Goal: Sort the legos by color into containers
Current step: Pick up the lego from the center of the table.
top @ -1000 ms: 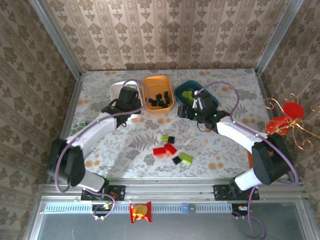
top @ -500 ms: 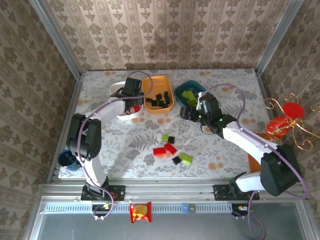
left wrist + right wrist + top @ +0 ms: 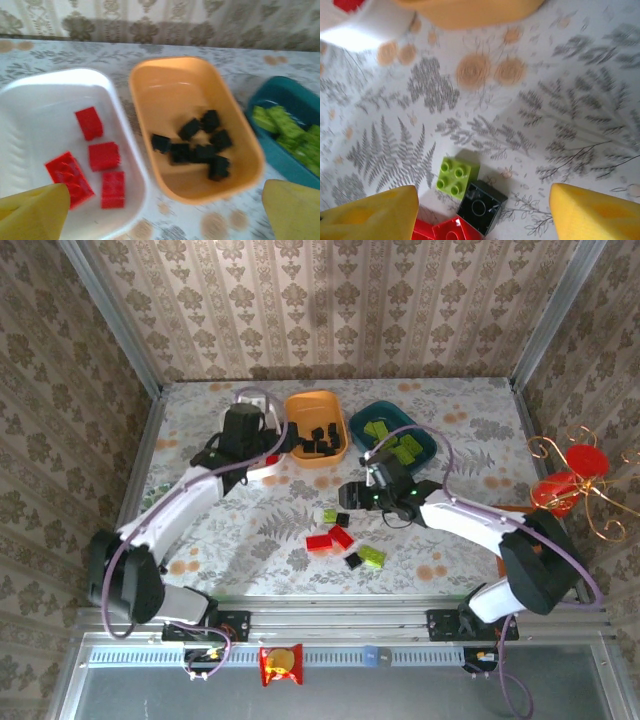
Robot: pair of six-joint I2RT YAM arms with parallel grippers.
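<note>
Here, nearest the arm bases, a loose cluster of legos [image 3: 340,537] is lying on the flowered table [image 3: 470,550]: red ones [image 3: 325,539], a lime green one [image 3: 373,557] and a black one [image 3: 353,561]. Just beyond, the right gripper [image 3: 352,495] is hovering, fingers spread wide and empty, over a lime green brick [image 3: 454,175] that is touching a black brick [image 3: 481,206]. Farther back, the left gripper [image 3: 162,212] is hanging with its fingers apart and empty at the near side of the white tray [image 3: 117,100], which is holding four red bricks [image 3: 104,156]. Beside it the orange tray [image 3: 240,130] is holding black bricks [image 3: 195,142], and the dark teal tray [image 3: 280,90] is holding lime green ones [image 3: 285,130].
</note>
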